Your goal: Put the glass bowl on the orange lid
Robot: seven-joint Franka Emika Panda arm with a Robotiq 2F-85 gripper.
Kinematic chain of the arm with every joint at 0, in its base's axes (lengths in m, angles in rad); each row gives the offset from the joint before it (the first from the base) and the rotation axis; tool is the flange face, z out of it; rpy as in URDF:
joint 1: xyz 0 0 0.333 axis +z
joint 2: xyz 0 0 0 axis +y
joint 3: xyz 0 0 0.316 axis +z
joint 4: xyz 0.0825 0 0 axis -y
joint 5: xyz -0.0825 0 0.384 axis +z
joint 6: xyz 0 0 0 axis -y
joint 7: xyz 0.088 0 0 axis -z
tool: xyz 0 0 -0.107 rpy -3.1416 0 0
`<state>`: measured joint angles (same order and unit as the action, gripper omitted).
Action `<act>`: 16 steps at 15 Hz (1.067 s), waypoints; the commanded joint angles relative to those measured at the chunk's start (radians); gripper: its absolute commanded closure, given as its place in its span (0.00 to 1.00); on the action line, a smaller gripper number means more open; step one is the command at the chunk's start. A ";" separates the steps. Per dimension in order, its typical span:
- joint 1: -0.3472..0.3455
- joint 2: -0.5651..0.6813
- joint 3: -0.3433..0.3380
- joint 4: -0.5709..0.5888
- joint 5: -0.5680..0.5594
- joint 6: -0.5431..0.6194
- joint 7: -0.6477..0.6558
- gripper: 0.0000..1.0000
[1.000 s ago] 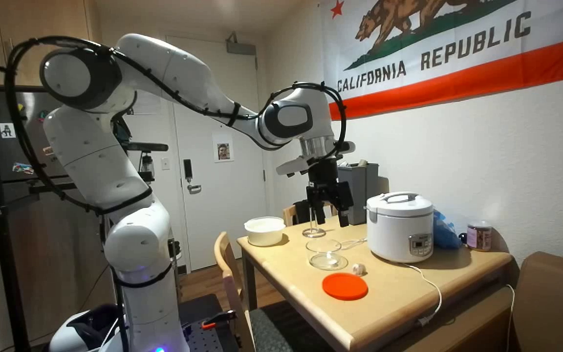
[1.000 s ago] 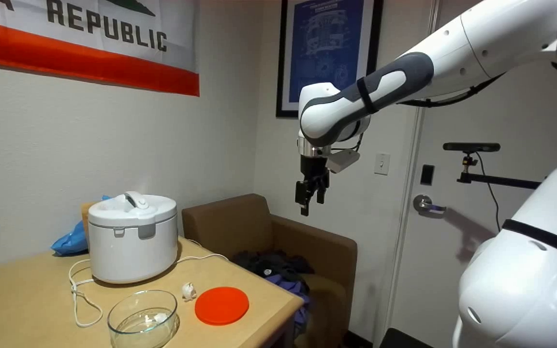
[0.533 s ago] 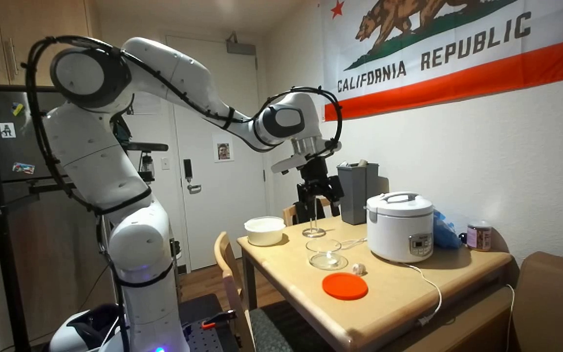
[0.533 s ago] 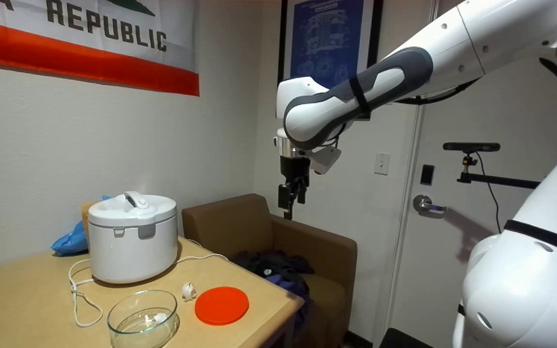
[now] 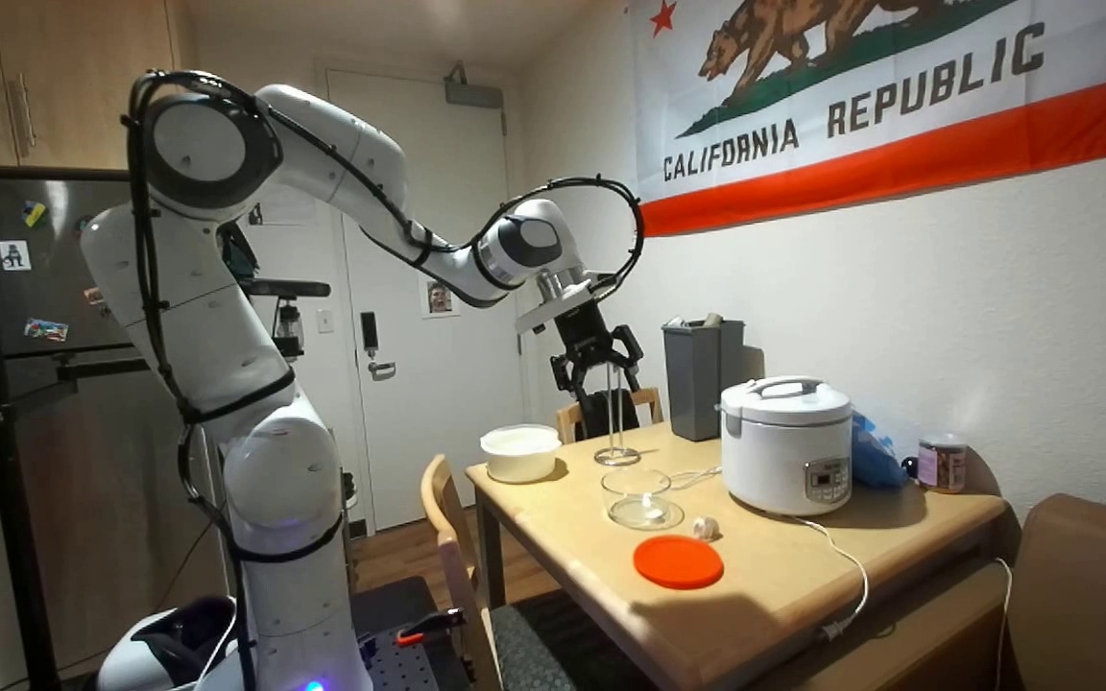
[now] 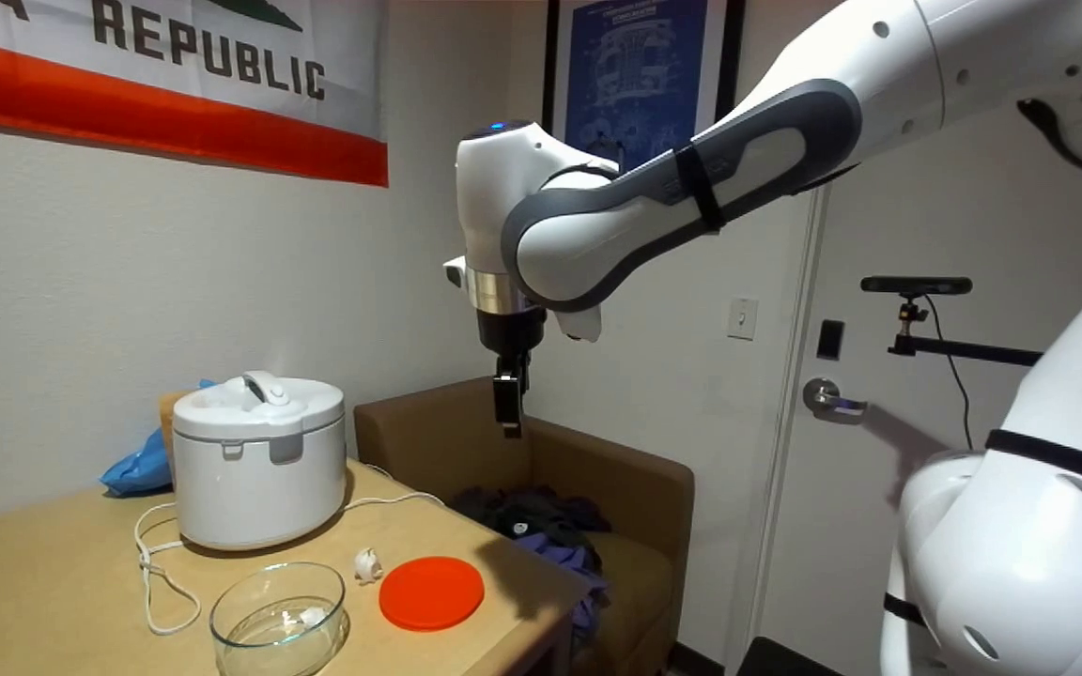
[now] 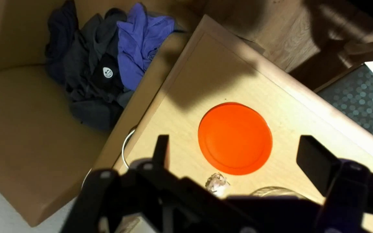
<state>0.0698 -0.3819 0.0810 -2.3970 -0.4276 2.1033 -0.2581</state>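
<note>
Showed a clear, round bowl [image 6: 273,644] and flat orange lid [image 6: 431,593], lower left in an exterior view; held the gripper [image 7: 235,150] spread wide, apart from both.

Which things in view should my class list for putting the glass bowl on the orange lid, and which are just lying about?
Belong to the job:
glass bowl, to be moved
orange lid, to go under it
gripper, open

Just lying about:
rice cooker
white bowl
small whitish lump
jar
blue bag
heaped clothes

A home kitchen: fridge [image 5: 83,461], cupboards [image 5: 92,77], a rice cooker [image 5: 774,461] on the table [image 5: 783,571], an armchair [image 6: 438,437] just beside one edge.
</note>
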 commanded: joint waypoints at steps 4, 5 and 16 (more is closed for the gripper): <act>0.017 0.000 0.006 0.005 -0.021 -0.003 -0.017 0.00; 0.017 0.000 0.005 0.005 -0.021 -0.003 -0.018 0.00; 0.076 0.326 0.040 0.239 0.345 -0.037 0.127 0.00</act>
<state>0.1443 -0.1547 0.1031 -2.2647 -0.1094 2.1081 -0.1952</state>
